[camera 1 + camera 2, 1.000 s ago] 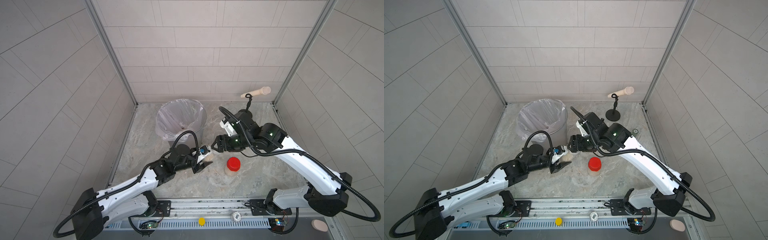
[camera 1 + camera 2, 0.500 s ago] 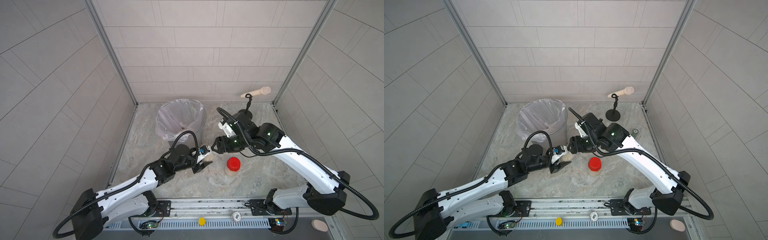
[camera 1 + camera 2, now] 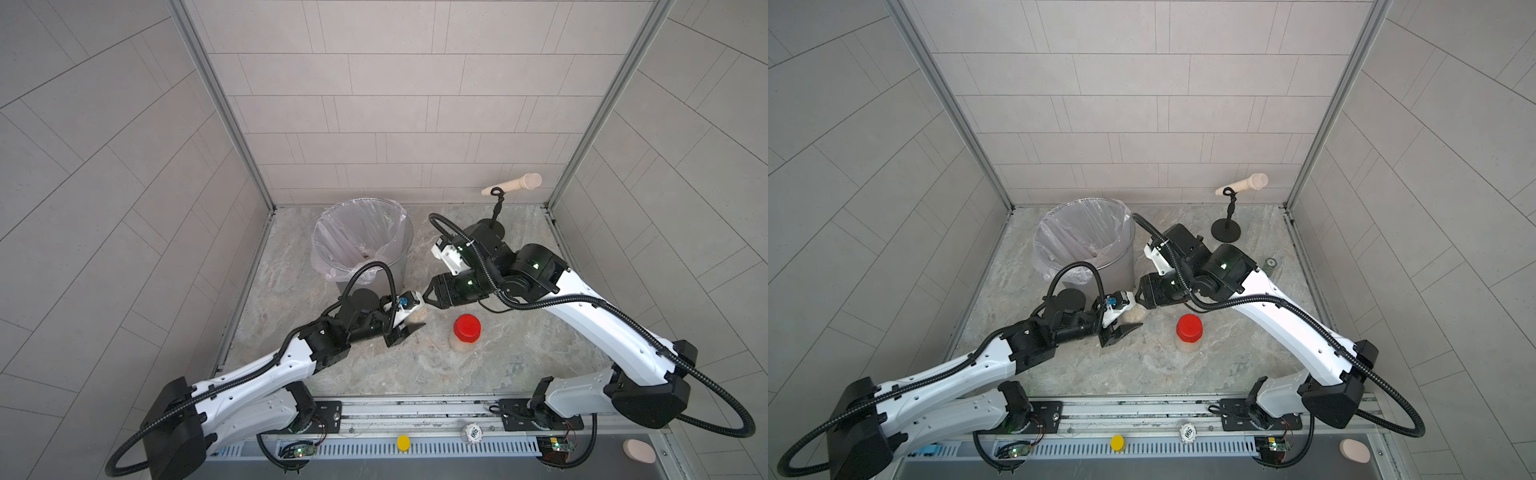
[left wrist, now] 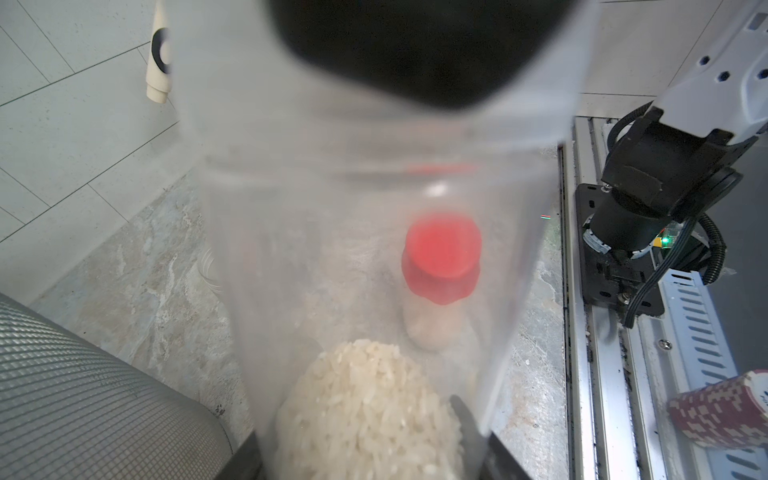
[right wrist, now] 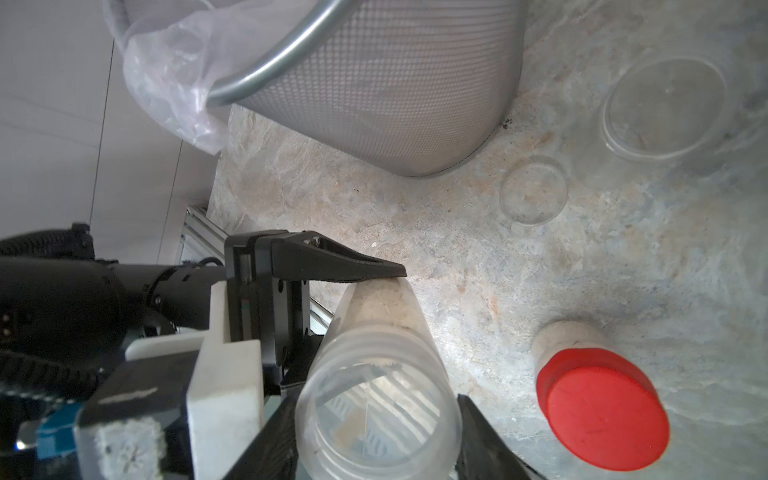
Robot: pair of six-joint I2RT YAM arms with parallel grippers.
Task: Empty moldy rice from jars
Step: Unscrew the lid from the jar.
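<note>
My left gripper (image 3: 409, 316) is shut on a clear jar (image 3: 417, 312) beside the bin, holding it tilted, with its top end pointing toward my right gripper (image 3: 427, 296). Moldy rice (image 4: 365, 411) lies heaped at the jar's bottom end, between the left fingers. In the right wrist view the jar's threaded top (image 5: 378, 415) sits between the right fingers, which press on both sides of it. I cannot tell whether a clear lid is on it. A second jar with a red lid (image 3: 466, 330) stands upright on the floor to the right, with rice in it.
The metal mesh bin (image 3: 395, 270) with a plastic liner stands just behind the held jar. Two clear round pieces, one large (image 5: 665, 108) and one small (image 5: 534, 189), lie on the floor near the bin. A microphone stand (image 3: 1227, 228) is at the back right.
The right gripper's jaws have narrowed onto the top end of the held jar. The left arm and the red-lidded jar have not moved.
</note>
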